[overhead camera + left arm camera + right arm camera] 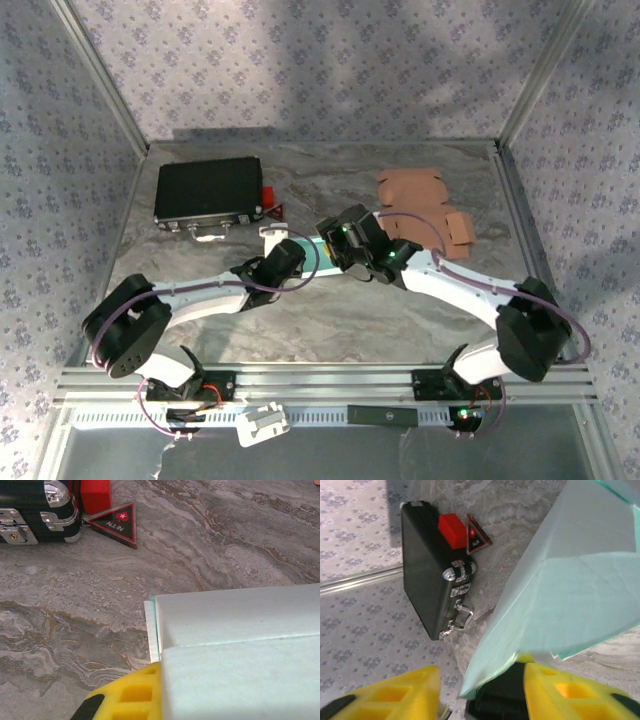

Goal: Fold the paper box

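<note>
Well, nearest me the two arms meet over the middle of the marbled worktop. Between them is the paper box, a pale mint sheet with a crease across it. The left tool is clenched on its edge, one yellow finger against the paper. The right tool is released, its yellow fingers spread apart with a raised panel standing between them. Farther back on the left lies a black case, with a red block and a triangular tag beside it. Far right are brown cut-out sheets.
</note>
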You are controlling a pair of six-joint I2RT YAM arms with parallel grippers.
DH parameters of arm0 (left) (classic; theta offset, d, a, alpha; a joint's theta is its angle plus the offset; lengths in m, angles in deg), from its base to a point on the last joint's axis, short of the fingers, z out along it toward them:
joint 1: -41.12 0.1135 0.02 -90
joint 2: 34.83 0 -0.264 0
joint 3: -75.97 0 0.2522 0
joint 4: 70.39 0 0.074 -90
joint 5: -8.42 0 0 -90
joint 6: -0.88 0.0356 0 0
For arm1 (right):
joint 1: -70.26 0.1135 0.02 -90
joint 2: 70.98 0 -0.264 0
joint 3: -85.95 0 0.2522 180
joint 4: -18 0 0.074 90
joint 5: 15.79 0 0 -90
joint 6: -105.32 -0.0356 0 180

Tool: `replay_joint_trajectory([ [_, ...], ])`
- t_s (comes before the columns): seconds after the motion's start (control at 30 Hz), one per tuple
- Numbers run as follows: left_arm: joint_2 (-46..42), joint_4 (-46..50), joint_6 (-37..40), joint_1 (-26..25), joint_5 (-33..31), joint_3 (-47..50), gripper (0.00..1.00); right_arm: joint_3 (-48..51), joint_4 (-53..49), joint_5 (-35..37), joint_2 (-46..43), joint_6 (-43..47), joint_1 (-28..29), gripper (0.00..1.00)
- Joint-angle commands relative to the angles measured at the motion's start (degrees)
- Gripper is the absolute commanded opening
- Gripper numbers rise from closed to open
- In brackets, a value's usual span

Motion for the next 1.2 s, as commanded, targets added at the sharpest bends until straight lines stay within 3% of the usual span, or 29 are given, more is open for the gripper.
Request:
replay_joint_trajectory([
  [0.0, 1.4, 3.7, -1.5, -0.5, -0.3, -0.6, 0.0, -1.8, 1.3, -0.6, 1.5, -1.9, -0.4, 0.39],
  [0.27, 0.6, 5.3, -1.8, -0.8, 0.0, -1.0, 0.02, 1.0, 0.3, 0.2, 0.9, -2.3, -0.1, 0.16],
  [0.37, -1.3, 6.5, -2.3, -1.2, 1.3, -0.8, 0.3, 1.8, 0.2, -1.7, 1.5, -1.2, -1.2, 0.09],
  [0.43, -3.8, 7.6, -3.1, -2.1, 1.7, -0.2, 0.43, 3.0, 1.2, -3.0, 1.6, -1.1, -2.1, 0.05],
  [0.5, -7.5, 10.5, -4.6, -3.0, 2.7, 0.1, 0.48, 4.2, 2.5, -3.2, 1.2, -1.4, -2.3, 0.03],
  [0.83, -28.4, 29.5, -12.1, -3.1, 9.9, -2.6, 0.49, 6.6, 3.6, -4.4, 0.8, -1.5, -3.1, 0.0],
  [1.0, -24.5, 30.7, -9.1, 3.9, 21.4, -7.7, 0.48, 8.5, 4.3, -6.5, 1.2, -0.4, -3.9, 0.0],
  [1.17, -17.8, 26.9, -8.0, 8.8, 28.5, -8.8, 0.46, 11.6, 6.9, -10.2, 1.4, 1.8, -5.9, 0.0],
])
